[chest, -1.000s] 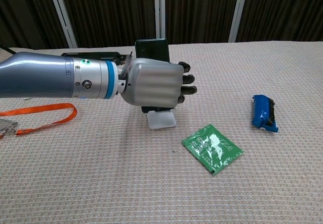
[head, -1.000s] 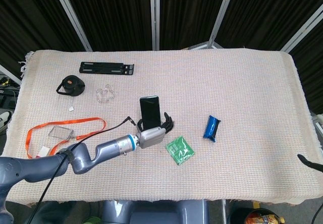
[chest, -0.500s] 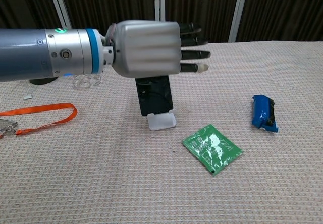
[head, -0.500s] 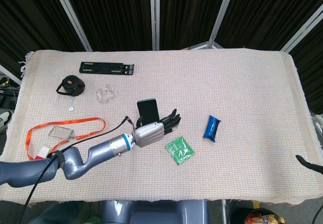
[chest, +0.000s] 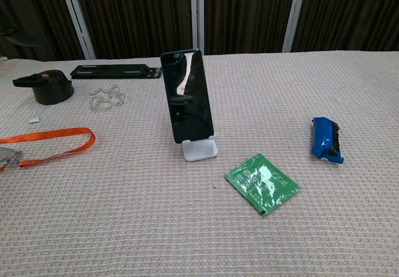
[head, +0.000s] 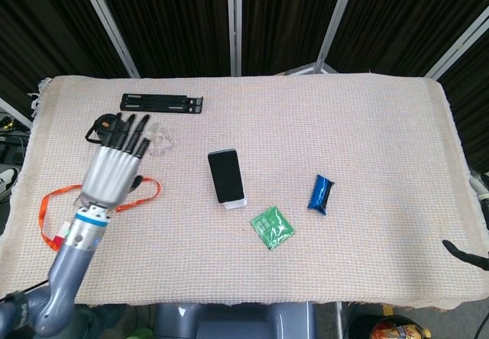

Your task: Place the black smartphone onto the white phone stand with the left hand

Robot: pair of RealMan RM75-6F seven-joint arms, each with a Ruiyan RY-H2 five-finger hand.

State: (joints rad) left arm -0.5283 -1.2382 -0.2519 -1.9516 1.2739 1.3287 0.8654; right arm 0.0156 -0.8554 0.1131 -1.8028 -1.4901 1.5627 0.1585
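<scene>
The left hand (head: 114,169) hovers at the left of the head view, fingers spread and straight, holding nothing, well apart from the phone. Under it lies an orange lanyard (head: 99,198); under and beside its fingers sit a dark round cap (chest: 43,87) and a clear plastic piece (chest: 106,97). Mid-frame, the black smartphone (chest: 187,97) leans upright on the white phone stand (chest: 200,150), held by no hand. A green packet (chest: 262,183) lies just lower right of it, a blue packet (chest: 326,140) farther right. The right hand is barely visible at the lower right edge; I cannot tell its state.
</scene>
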